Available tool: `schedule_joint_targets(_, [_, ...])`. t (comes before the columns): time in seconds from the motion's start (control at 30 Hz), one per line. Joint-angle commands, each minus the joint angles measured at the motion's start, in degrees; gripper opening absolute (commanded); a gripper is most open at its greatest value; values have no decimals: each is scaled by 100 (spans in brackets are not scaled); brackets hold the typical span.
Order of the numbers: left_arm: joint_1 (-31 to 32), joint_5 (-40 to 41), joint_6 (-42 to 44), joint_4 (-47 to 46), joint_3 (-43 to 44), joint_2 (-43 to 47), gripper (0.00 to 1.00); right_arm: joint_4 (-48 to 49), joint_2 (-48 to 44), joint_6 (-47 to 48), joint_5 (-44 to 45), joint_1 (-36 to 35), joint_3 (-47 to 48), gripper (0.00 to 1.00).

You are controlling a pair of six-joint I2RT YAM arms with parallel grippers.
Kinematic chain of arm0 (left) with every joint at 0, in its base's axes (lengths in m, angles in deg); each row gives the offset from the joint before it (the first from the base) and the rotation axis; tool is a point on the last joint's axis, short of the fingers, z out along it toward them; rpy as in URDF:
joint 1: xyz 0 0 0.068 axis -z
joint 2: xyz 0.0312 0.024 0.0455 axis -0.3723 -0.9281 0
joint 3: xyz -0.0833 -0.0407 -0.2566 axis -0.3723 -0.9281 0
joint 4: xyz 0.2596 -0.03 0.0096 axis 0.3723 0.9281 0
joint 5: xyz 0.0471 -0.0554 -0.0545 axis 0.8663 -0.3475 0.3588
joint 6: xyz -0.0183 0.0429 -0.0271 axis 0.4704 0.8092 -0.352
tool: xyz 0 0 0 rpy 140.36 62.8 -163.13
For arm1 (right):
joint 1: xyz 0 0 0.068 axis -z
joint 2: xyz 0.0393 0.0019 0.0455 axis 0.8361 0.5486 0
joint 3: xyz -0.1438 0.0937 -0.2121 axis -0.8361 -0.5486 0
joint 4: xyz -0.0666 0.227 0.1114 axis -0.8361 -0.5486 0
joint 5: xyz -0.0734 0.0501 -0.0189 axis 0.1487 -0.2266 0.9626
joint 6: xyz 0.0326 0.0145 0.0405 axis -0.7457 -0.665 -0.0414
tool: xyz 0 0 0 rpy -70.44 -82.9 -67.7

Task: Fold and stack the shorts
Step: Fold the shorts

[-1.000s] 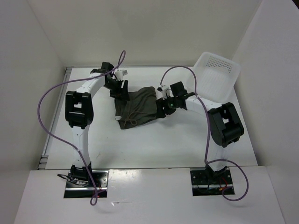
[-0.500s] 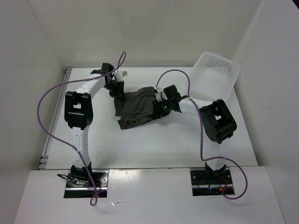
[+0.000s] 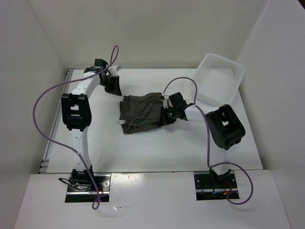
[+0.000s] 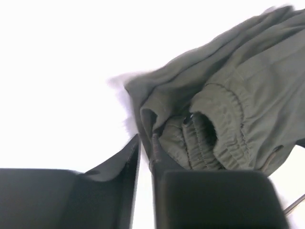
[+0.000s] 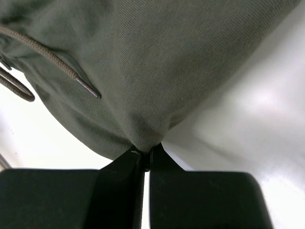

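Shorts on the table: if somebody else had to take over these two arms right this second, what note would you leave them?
Right tool: shut, pinching the right edge of the shorts.
Left tool: nearly closed above the table just beside the shorts' far left corner, holding nothing.
Shorts: rumpled mid-table, drawstring showing. White basket at the far right.
Done: nothing folded neatly.
Left: fold flat, then stack.

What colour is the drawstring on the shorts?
The drawstring is dark brownish olive, clearest in the right wrist view.
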Motion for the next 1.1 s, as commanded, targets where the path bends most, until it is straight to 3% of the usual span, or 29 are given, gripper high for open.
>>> schedule_joint_targets(0.0, [150, -611, 25, 104, 313, -60, 30, 101, -410, -275, -47, -5, -225, 0])
schedule_joint_targets(0.07, [210, -1059, 25, 105, 252, 88, 47, 101, -411, -152, -47, -5, -225, 0])
schedule_joint_targets(0.23, [412, -1403, 25, 325, 198, 220, 58, 101, -358, 59, -47, -5, -102, 0])
schedule_joint_targets(0.4, [633, -710, 25, 413, -285, 282, 60, 163, -358, 59, -47, -5, -102, 1])
schedule_joint_targets(0.63, [905, -1102, 25, 298, -92, 28, 62, 215, -411, 59, -109, -5, -216, 1])
schedule_joint_targets(0.77, [905, -1307, 25, 237, 102, -253, 39, 215, -463, 164, -4, -5, -269, 1])
schedule_joint_targets(0.8, [905, -1246, 25, 237, 102, -254, 20, 215, -463, 165, -3, -5, -269, 1])
schedule_joint_targets(0.87, [766, -1167, 25, 237, 49, -201, 7, 215, -463, 226, -3, -5, -400, 0])
schedule_joint_targets(0.93, [616, -1053, 25, 237, -3, -44, 0, 268, -516, 226, -3, -5, -453, 0])
schedule_joint_targets(1.07, [264, -412, 25, 237, -197, 247, 0, 320, -630, 226, -56, -5, -585, 0])
